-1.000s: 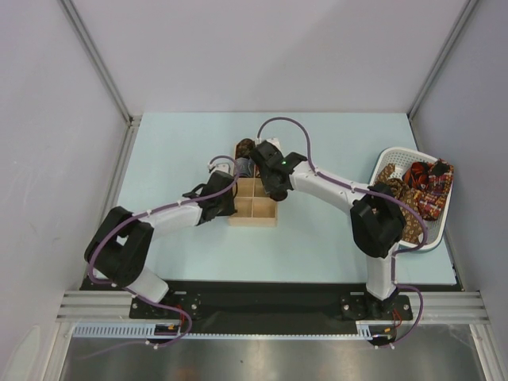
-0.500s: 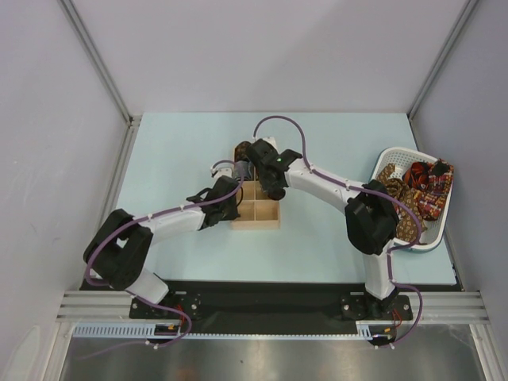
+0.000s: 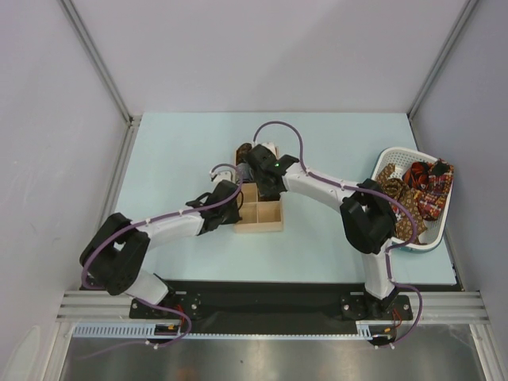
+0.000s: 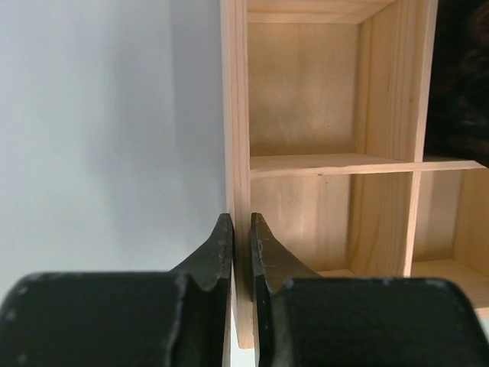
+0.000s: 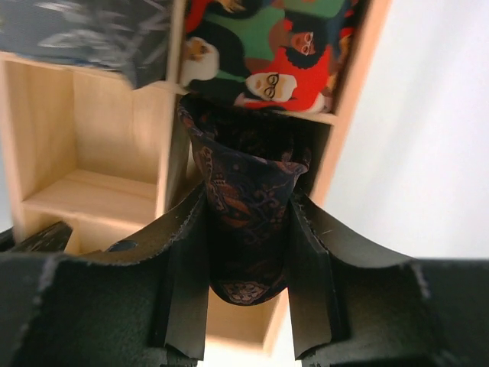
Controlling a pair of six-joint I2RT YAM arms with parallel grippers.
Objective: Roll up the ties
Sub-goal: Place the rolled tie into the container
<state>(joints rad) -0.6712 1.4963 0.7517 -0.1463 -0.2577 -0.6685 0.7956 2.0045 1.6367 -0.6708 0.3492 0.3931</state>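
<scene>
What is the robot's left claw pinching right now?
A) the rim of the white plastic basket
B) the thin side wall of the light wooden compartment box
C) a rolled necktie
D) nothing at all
B: the left wrist view shows the left gripper with one finger on each side of the outer wall of the light wooden compartment box. The dark patterned rolled tie is in the right gripper.

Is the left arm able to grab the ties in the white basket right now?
Probably not. The left gripper is clamped on the wall of the wooden box, and the white basket with the ties sits far across.
</scene>
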